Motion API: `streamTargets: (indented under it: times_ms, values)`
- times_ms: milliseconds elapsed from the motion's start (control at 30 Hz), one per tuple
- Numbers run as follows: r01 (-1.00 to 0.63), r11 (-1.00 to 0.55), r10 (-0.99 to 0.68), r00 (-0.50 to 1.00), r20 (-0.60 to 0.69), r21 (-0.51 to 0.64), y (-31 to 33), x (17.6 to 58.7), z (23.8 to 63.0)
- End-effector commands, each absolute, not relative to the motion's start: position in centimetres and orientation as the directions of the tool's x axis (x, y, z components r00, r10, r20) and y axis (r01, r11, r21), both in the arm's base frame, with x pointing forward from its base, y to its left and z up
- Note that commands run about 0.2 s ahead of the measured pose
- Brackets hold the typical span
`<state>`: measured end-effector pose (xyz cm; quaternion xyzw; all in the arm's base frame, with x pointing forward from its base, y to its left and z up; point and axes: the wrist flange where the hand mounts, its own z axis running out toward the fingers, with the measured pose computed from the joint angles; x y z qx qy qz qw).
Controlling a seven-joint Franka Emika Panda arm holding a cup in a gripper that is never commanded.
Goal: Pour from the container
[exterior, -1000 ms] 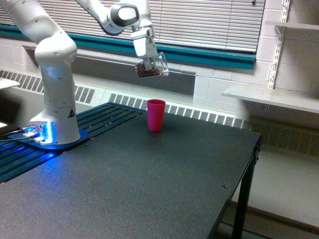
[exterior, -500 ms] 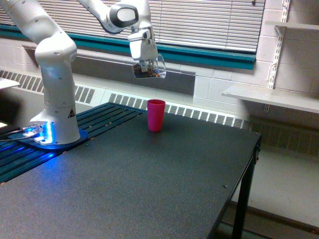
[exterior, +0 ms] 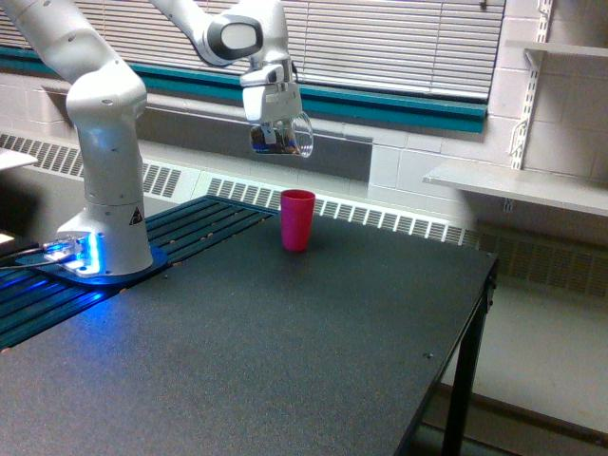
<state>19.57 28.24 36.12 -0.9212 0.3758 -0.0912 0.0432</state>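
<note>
My gripper (exterior: pixel 274 129) hangs high over the table, shut on the container (exterior: pixel 283 137), a small clear plastic cup. The container is tipped towards the exterior view's right, its mouth facing right and slightly down, with brown granular bits showing in its left end. An opaque pink cup (exterior: pixel 297 219) stands upright on the black table (exterior: pixel 285 351), below the container and slightly to the right. A clear gap separates the two. No falling material shows between them.
The arm's white base (exterior: pixel 104 233) stands on a slatted black section at the exterior view's left, with blue light at its foot. A window with blinds and a radiator grille run behind the table. A wall shelf (exterior: pixel 518 185) is at the right. The table's edge drops off at right.
The gripper has moved slightly left and down with the container, and the container's tilt has changed, its mouth turning lower. The pink cup has stayed put.
</note>
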Motion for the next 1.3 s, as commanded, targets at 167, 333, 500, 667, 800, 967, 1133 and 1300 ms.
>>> streamTargets:
  times_ms: [167,333,500,667,800,967,1133,1300]
  values:
    - [-0.703,-0.691,-0.721,0.688,0.087,-0.169,29.2,19.5,35.9]
    - [-0.716,-0.678,-0.732,0.677,0.07,-0.167,29.3,19.6,35.6]
    - [-0.735,-0.659,-0.75,0.66,0.053,-0.162,29.1,19.7,35.2]
    - [-0.753,-0.639,-0.765,0.643,0.026,-0.157,28.9,19.7,34.8]
    - [-0.76,-0.632,-0.77,0.639,0.007,-0.153,28.9,19.6,34.5]
    - [-0.764,-0.627,-0.771,0.637,-0.018,-0.155,29.2,19.4,34.3]
    - [-0.763,-0.626,-0.769,0.638,-0.037,-0.162,29.5,19.2,34.3]
    - [-0.763,-0.625,-0.766,0.64,-0.062,-0.165,29.9,19.0,34.3]
